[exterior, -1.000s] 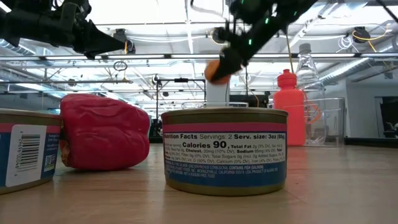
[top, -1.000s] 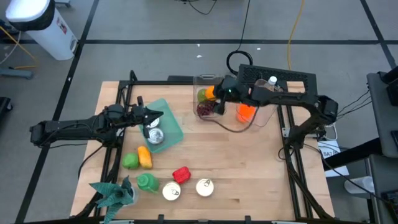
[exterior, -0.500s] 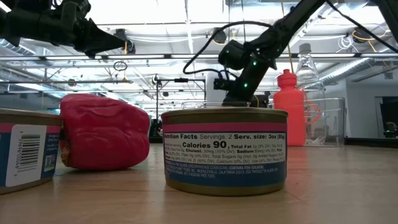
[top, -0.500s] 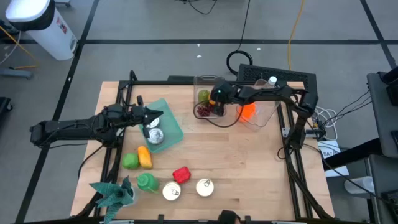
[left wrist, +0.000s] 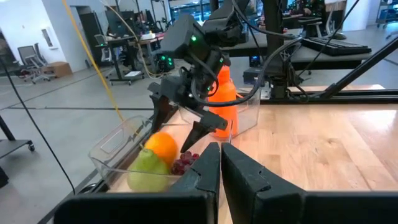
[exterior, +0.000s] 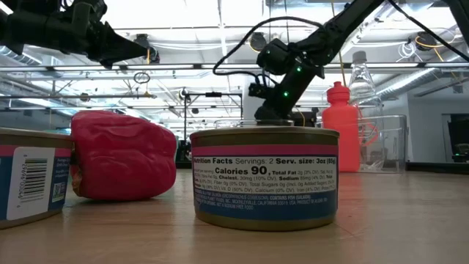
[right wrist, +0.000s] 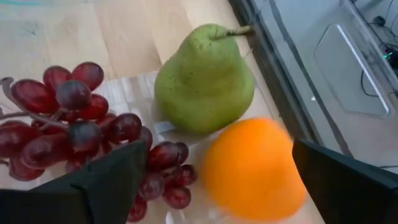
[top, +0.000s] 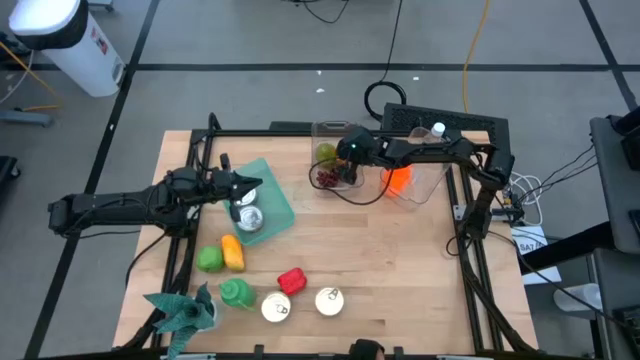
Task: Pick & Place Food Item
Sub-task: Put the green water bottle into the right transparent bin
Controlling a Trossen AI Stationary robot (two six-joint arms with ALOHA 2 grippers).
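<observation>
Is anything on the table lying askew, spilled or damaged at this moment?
Nothing stands out. The orange, pear and grapes sit inside the clear container, under the right gripper, whose jaws are open. The cans stand upright, the red pepper lies on its side, and the left gripper waits over the green board.

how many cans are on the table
4. Two cans stand on the green mat under the left gripper; two cans stand at the front edge by the red pepper. More may be hidden.
</observation>
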